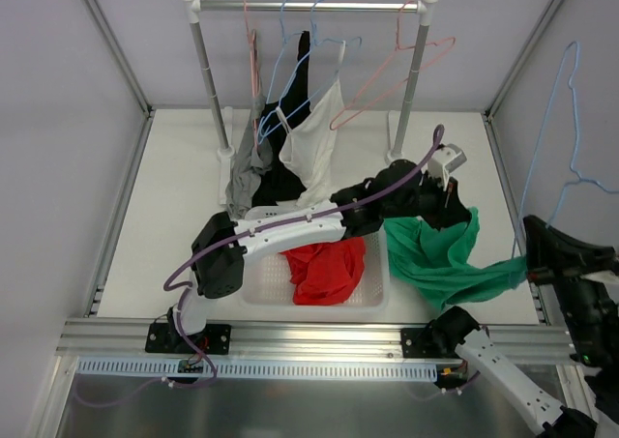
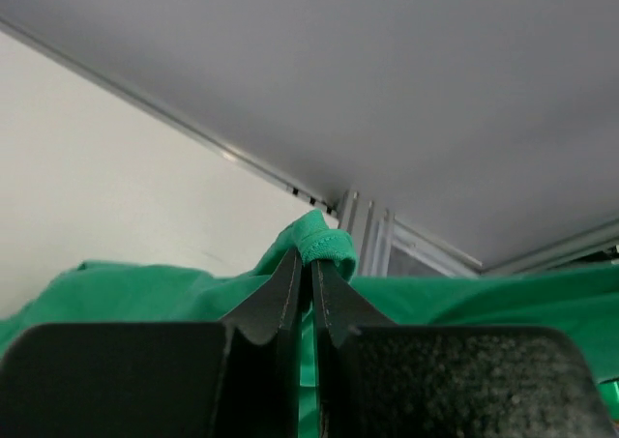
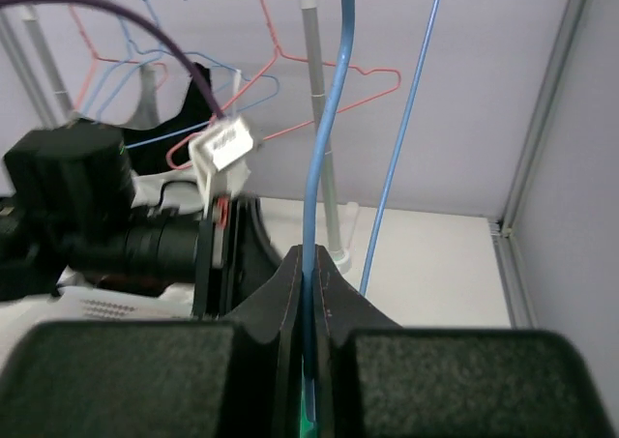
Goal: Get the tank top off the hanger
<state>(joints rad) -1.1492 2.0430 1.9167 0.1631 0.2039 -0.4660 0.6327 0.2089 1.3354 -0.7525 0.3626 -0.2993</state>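
Note:
The green tank top [image 1: 440,254] is stretched between my two grippers over the table's right side. My left gripper [image 1: 452,204] reaches across from the left and is shut on the tank top's strap [image 2: 325,244], which bunches at the fingertips [image 2: 310,264]. The green cloth [image 2: 135,293] spreads below them. At the far right my right gripper [image 1: 532,259] is shut on the wire of the blue hanger [image 1: 571,119], which rises along the right wall. In the right wrist view the blue hanger [image 3: 324,138] runs up from between the shut fingers [image 3: 310,261]; a sliver of green shows below.
A clothes rack [image 1: 309,6] at the back holds pink and blue hangers [image 1: 387,80] with white [image 1: 314,138], black and grey garments. A white basket [image 1: 377,293] with a red garment [image 1: 327,269] sits front centre. Walls enclose the table on both sides.

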